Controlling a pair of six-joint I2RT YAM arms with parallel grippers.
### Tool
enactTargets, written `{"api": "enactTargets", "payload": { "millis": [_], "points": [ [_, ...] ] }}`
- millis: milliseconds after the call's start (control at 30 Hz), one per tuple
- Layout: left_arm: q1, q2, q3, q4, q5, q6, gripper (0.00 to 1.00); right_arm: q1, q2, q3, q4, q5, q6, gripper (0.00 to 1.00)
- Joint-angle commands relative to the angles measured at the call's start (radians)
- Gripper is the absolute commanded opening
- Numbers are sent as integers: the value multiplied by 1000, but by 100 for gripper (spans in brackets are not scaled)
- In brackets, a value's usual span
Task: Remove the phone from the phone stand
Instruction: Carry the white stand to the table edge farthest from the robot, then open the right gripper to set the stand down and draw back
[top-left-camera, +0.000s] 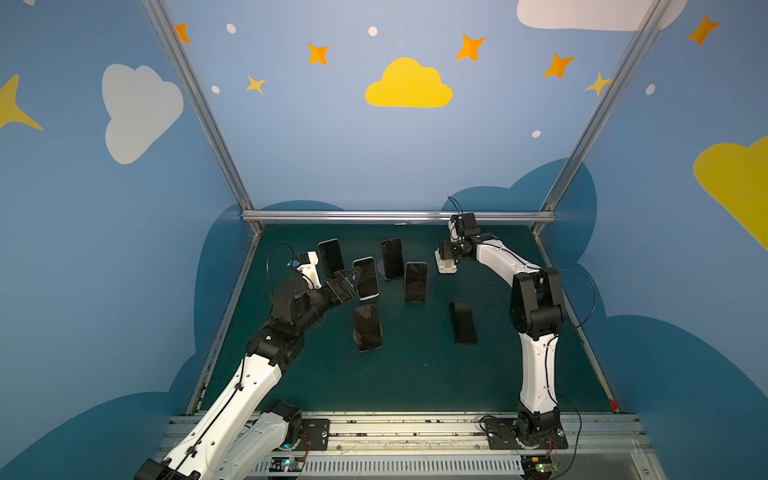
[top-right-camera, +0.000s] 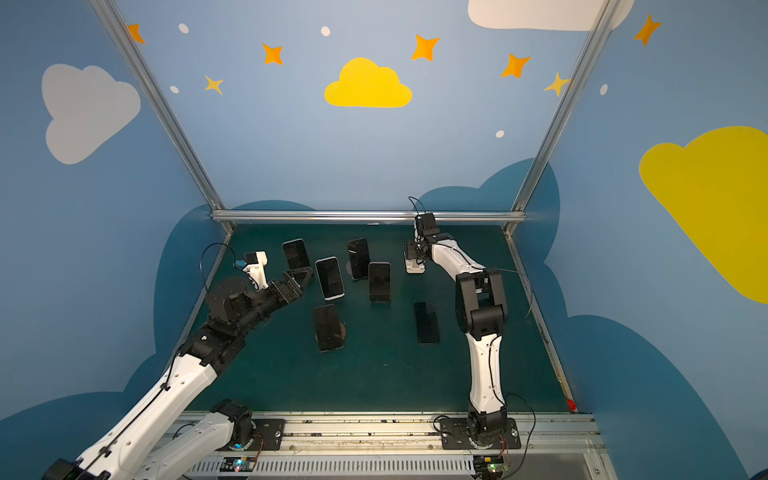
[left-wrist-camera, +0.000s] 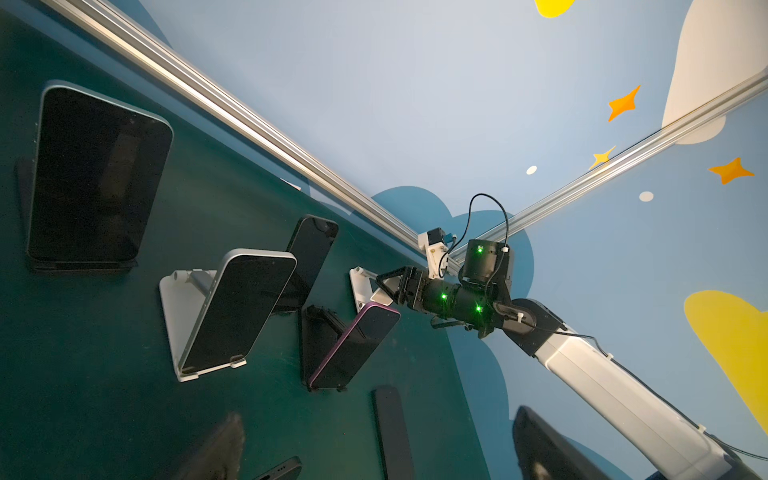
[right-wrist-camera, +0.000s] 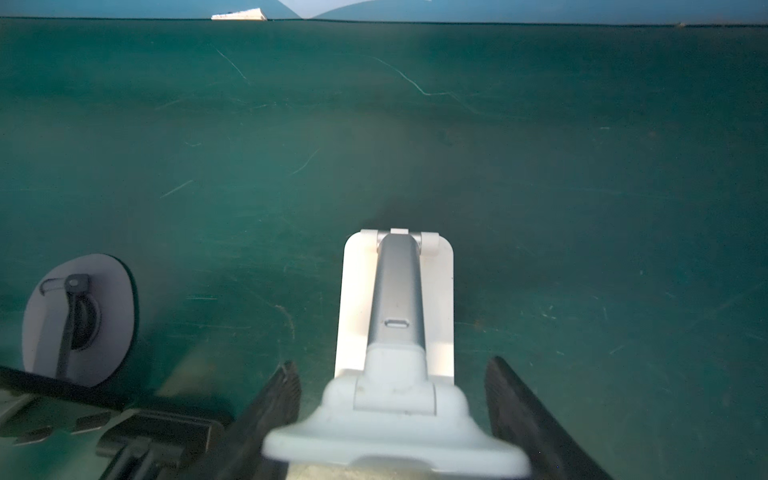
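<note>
Several dark phones lean on stands on the green table (top-left-camera: 415, 374). A white-edged phone (top-left-camera: 365, 277) (left-wrist-camera: 237, 316) rests on a white stand (left-wrist-camera: 174, 328). My left gripper (top-left-camera: 349, 279) (top-right-camera: 301, 277) hovers just left of it, open and empty, fingers wide apart in the left wrist view (left-wrist-camera: 378, 413). At the back right, my right gripper (top-left-camera: 446, 257) (right-wrist-camera: 395, 399) is open. Its fingers (right-wrist-camera: 274, 399) flank the head of an empty white stand (right-wrist-camera: 395, 307) (top-left-camera: 446, 266). One phone (top-left-camera: 462, 323) lies flat on the table.
Other phones stand at the back left (top-left-camera: 331, 256), back middle (top-left-camera: 392, 258), centre with a purple edge (top-left-camera: 416, 281) (left-wrist-camera: 353, 345), and front on a brown round stand (top-left-camera: 368, 326). A grey round stand base (right-wrist-camera: 79, 320) shows beside the right gripper. An aluminium rail (top-left-camera: 395, 215) bounds the back.
</note>
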Motion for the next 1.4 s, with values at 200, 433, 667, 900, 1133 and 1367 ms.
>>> {"api": "enactTargets", "payload": {
  "millis": [200, 433, 667, 900, 1133, 1367],
  "points": [
    [-2, -3, 2, 22, 10, 13, 100, 11, -66, 28, -36, -3, -24, 88],
    [-2, -10, 5, 17, 4, 28, 100, 14, -260, -22, -88, 40, 10, 90],
    [-1, -27, 15, -3, -14, 40, 100, 43, -567, -284, 0, -17, 102, 90],
    [-1, -59, 7, -6, -34, 33, 100, 223, -796, -606, 130, 247, 95, 89],
    [-2, -79, 0, -8, -80, 23, 100, 363, -906, -695, 35, 386, 186, 81],
    [-1, -62, 1, -19, -83, -32, 100, 445, -1048, -771, 39, 515, 201, 79]
  ]
}}
